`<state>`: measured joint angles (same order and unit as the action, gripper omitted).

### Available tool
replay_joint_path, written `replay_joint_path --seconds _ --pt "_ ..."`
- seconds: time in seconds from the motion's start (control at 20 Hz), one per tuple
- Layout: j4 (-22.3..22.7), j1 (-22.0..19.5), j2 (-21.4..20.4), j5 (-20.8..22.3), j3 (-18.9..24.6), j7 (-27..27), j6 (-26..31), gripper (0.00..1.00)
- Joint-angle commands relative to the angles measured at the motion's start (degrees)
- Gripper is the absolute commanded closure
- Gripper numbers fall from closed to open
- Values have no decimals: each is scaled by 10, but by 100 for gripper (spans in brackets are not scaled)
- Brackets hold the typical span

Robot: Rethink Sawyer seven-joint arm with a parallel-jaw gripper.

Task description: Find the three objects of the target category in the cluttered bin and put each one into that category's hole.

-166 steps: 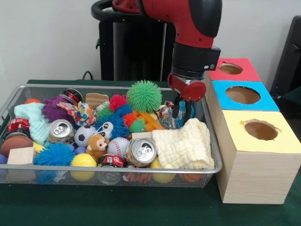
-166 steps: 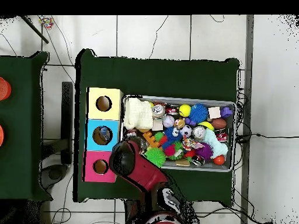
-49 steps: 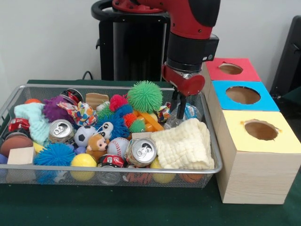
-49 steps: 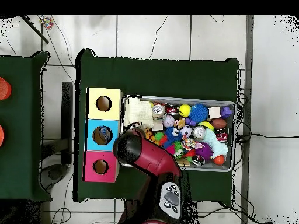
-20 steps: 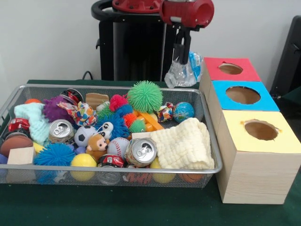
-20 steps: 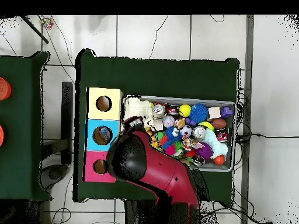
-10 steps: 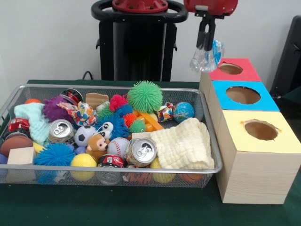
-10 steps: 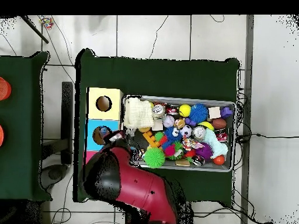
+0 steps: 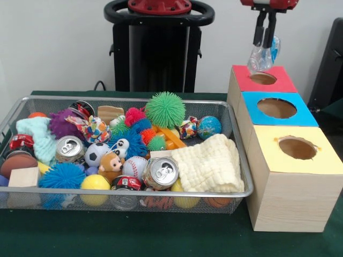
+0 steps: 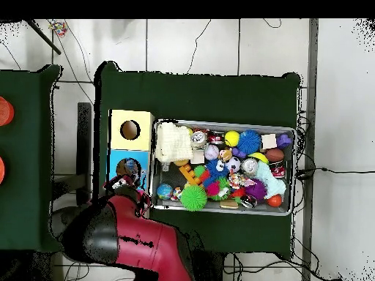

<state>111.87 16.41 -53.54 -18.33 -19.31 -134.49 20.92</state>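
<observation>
I'm holding my gripper (image 9: 265, 40) up high, directly above the red box (image 9: 263, 79), fingers clamped on a crumpled clear bottle (image 9: 263, 55) with a blue label. The bottle is hanging just over the red hole (image 9: 262, 78), not touching the box. Overhead, my arm (image 10: 124, 241) is covering the red box entirely; only the blue box (image 10: 130, 167) and yellow box (image 10: 130, 129) are showing beside the bin (image 10: 223, 211). In the front view the three boxes are sitting in a row to the right of the bin: red farthest, then blue (image 9: 277, 108), then yellow (image 9: 296, 147) nearest, each with one round hole on top. The bin (image 9: 128, 200) is packed: green spiky ball (image 9: 164, 109) near the back, globe ball (image 9: 208, 127) just right of it, cream cloth (image 9: 209, 164) in the right front corner, one can (image 9: 161, 172) touching the cloth's left edge, another can (image 9: 69, 148) further left, soccer ball (image 9: 97, 153), baseball (image 9: 135, 166), monkey toy (image 9: 111, 164), blue spiky ball (image 9: 62, 175), yellow ball (image 9: 95, 184), wood block (image 9: 23, 178) at the left front, teal cloth (image 9: 37, 136) at the left rear.
</observation>
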Motion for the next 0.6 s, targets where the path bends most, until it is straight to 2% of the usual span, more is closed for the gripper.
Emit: replay_joint_path --seconds 0.05,0.35,0.6 --pt "-49 21 50 -16 -9 -143 95 100" --pt "-77 20 78 -21 0 -133 97 100" --pt "-112 1 112 -25 15 -117 100 100"
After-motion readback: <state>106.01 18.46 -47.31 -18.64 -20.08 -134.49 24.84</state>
